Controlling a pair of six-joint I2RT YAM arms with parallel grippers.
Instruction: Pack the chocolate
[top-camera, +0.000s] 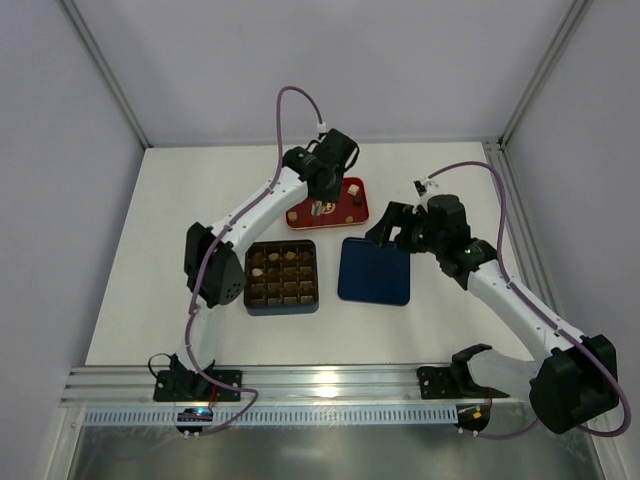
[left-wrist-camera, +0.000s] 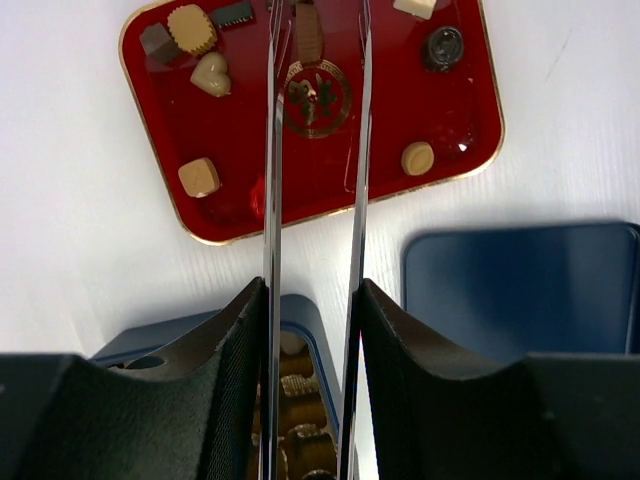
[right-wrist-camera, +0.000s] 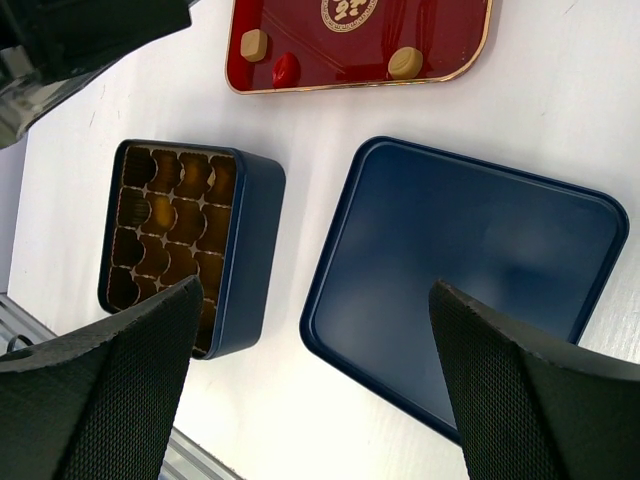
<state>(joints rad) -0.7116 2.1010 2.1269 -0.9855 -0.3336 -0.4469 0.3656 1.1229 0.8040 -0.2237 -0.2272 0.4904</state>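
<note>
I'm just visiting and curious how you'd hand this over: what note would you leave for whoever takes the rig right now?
Left gripper: open, thin fingers either side of a brown chocolate on the red tray, not gripping it yet.
Right gripper: open, empty, by the blue lid.
Done: the box already holds some pieces.
Left: move that piece and the other chocolates from tray to box; the lid is off.

You get bare table left of the box (top-camera: 282, 308); a narrow gap parts it from the lid (top-camera: 374, 270); the left gripper (top-camera: 320, 207) crowds the tray (top-camera: 340, 217) behind
</note>
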